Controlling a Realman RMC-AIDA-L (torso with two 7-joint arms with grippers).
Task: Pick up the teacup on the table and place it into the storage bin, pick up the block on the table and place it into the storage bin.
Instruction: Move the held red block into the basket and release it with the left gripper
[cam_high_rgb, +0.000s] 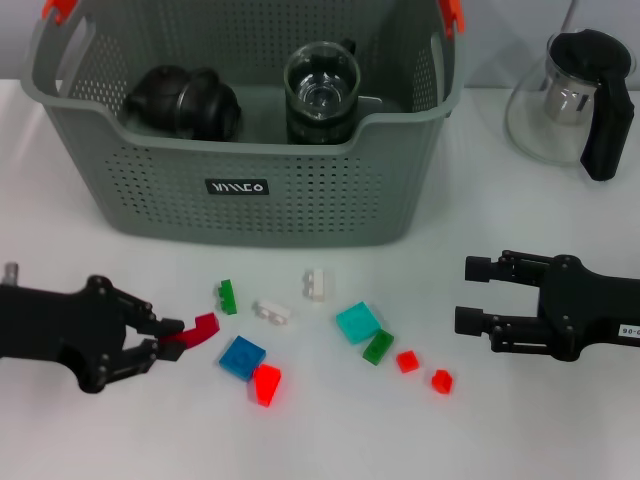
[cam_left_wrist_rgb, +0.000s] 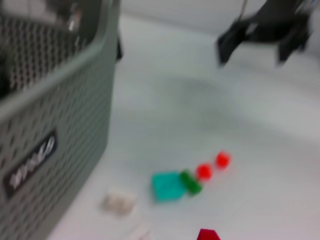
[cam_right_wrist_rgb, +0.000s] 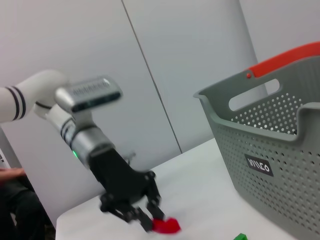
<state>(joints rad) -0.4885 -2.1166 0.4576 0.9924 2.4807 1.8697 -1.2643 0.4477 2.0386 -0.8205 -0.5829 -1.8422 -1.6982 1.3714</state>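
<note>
The grey storage bin (cam_high_rgb: 250, 170) is sitting across the upper middle of the head view, its front wall with the small black label (cam_high_rgb: 237, 187) facing the camera and its orange clips (cam_high_rgb: 58, 8) showing at the top corners; inside it a glass teacup (cam_high_rgb: 322, 90) is standing upright toward the right, beside a black rounded pot (cam_high_rgb: 185, 102) lying at the left. Below the bin, a band of bare white table (cam_high_rgb: 520, 420) is holding the scattered blocks: two green ones (cam_high_rgb: 227, 296), two white ones (cam_high_rgb: 270, 312), a teal one (cam_high_rgb: 357, 322), a blue one (cam_high_rgb: 242, 357) touching a bright red wedge (cam_high_rgb: 265, 384), and two small red cubes (cam_high_rgb: 407, 361) lower right.

At the lower left of the frame the left gripper (cam_high_rgb: 172, 338) is pinching a dark red block (cam_high_rgb: 200, 331) between its fingertips, with open table between it and the bin's front wall; at the right edge the right gripper (cam_high_rgb: 470, 295) is hovering with its fingers spread apart and empty, well clear of the blocks. A glass pitcher (cam_high_rgb: 570, 100) with a black handle is standing in the upper right corner.

The right wrist view is showing what the head view cannot: the left gripper (cam_right_wrist_rgb: 145, 217) from the side, its fingers closed on the red block (cam_right_wrist_rgb: 166, 226), just above the table; the left wrist view is blurred, showing the bin's wall (cam_left_wrist_rgb: 55, 125) close by and the blocks and the right gripper beyond.
</note>
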